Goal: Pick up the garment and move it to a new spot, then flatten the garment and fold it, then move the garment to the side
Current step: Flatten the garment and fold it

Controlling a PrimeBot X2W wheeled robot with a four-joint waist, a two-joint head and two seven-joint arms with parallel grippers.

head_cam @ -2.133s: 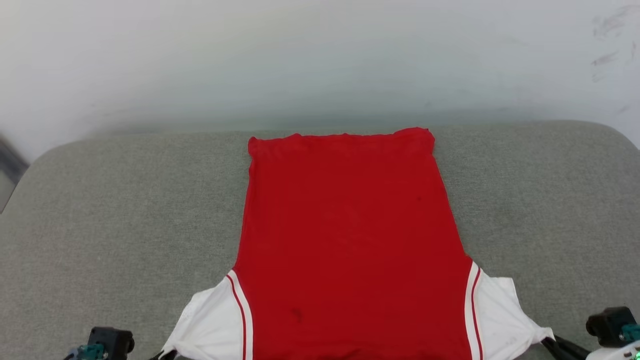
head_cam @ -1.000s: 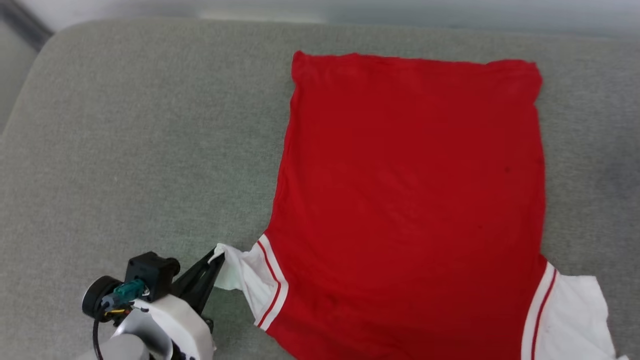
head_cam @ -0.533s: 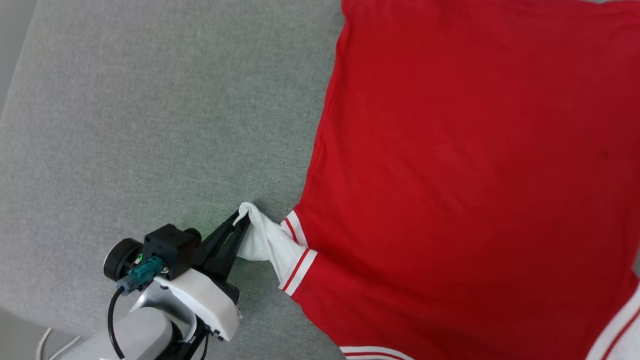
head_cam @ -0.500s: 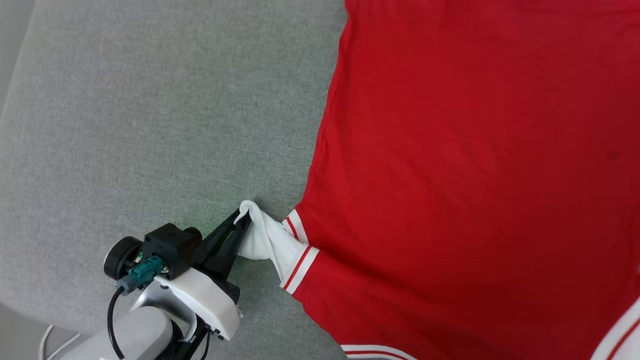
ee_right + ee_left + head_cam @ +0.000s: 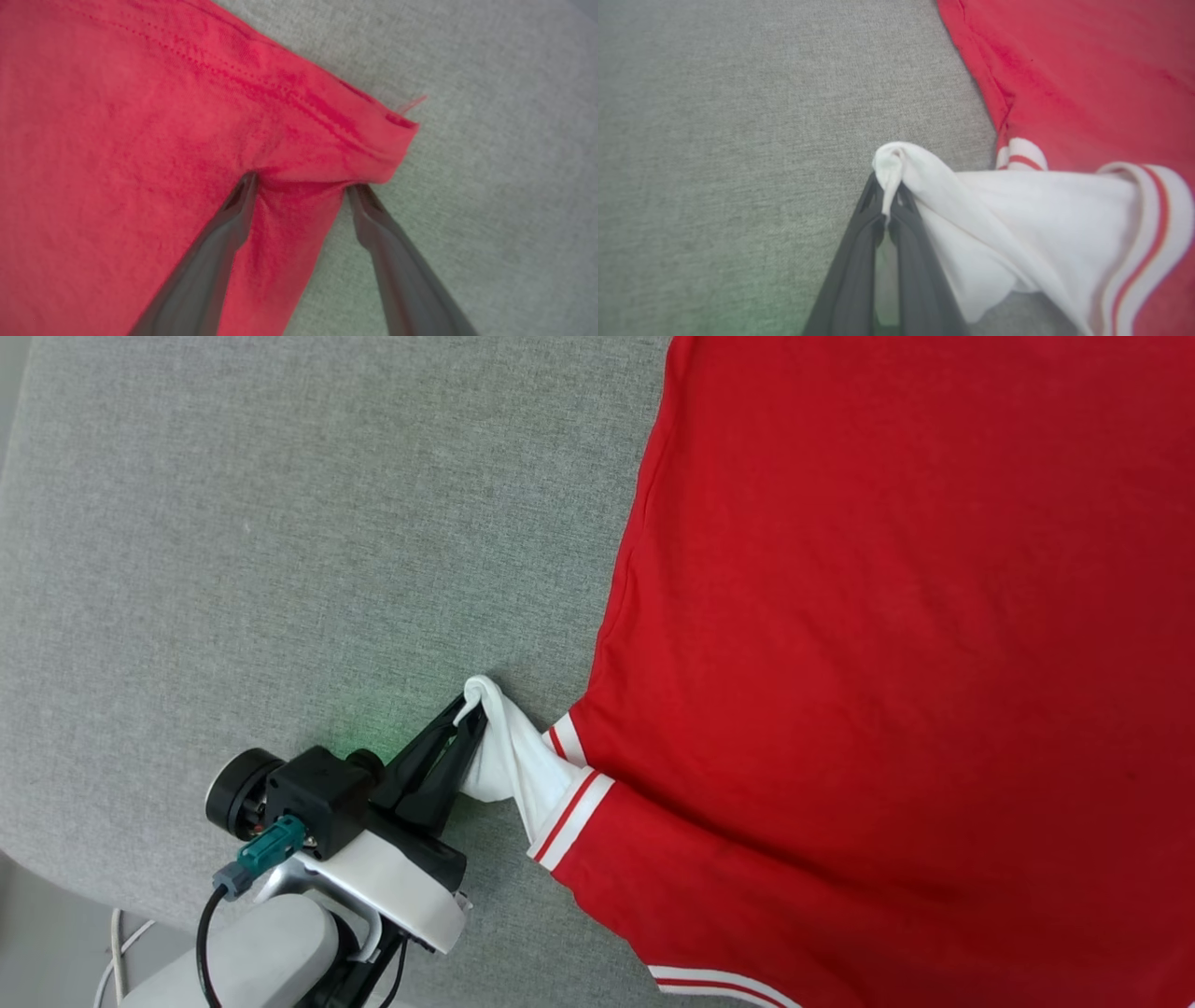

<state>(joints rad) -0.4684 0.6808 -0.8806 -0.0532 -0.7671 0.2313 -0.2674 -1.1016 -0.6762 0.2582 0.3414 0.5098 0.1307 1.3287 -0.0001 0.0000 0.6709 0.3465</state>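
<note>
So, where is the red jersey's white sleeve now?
Head view, lower middle: the white sleeve is pinched in the fingers of the left gripper, over the grey cushion.

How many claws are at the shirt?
2. The left claw is shut on the white sleeve; the right claw is open astride a red hem corner.

Plain red jersey shirt [image 5: 887, 616] on a flecked grey woven cushion surface [image 5: 280, 523].
The body is solid red; its white short sleeve [image 5: 509, 765] meets it at a band [image 5: 571, 817] striped white, red, white. The left gripper [image 5: 474, 709] has black fingers, a white wrist shell [image 5: 401, 887], a teal plug [image 5: 271, 845] and a black cable [image 5: 201, 933], with a faint green glow [image 5: 373, 739] on the grey cloth beside it; the right gripper [image 5: 302, 183] has dark grey fingers.
</note>
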